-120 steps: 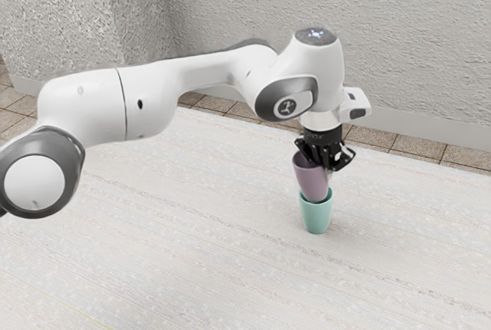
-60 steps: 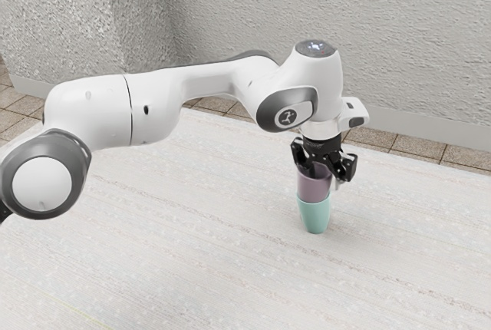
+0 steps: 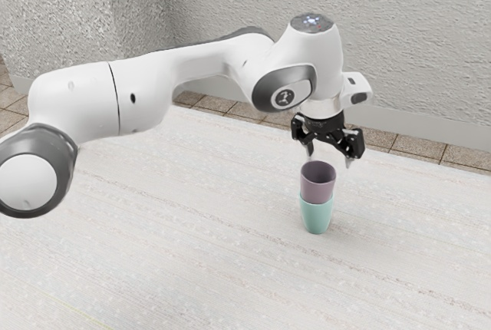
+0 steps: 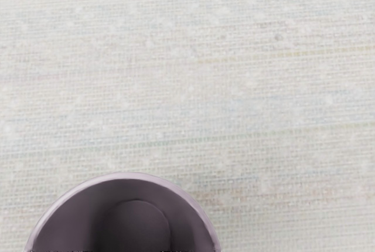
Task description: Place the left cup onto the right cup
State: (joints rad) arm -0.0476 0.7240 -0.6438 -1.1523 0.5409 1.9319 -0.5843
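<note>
A mauve cup (image 3: pixel 317 182) stands upright, nested inside a teal cup (image 3: pixel 315 216) on the pale table (image 3: pixel 192 230). My black gripper (image 3: pixel 331 151) hangs just above the mauve cup's rim, fingers spread apart, touching nothing. From the wrist camera I look straight down into the mauve cup (image 4: pixel 126 220), its open mouth and dark inside right under my hand.
The pale woven tabletop stretches all around the stacked cups. A grey rough wall (image 3: pixel 414 31) rises behind the table, with brown floor tiles (image 3: pixel 430 146) at its foot. My white arm (image 3: pixel 176 84) comes in from the exterior view's left.
The mauve cup went from tilted in my grip to upright inside the teal cup. My fingers spread apart, let it go, and my hand rose above the rim.
</note>
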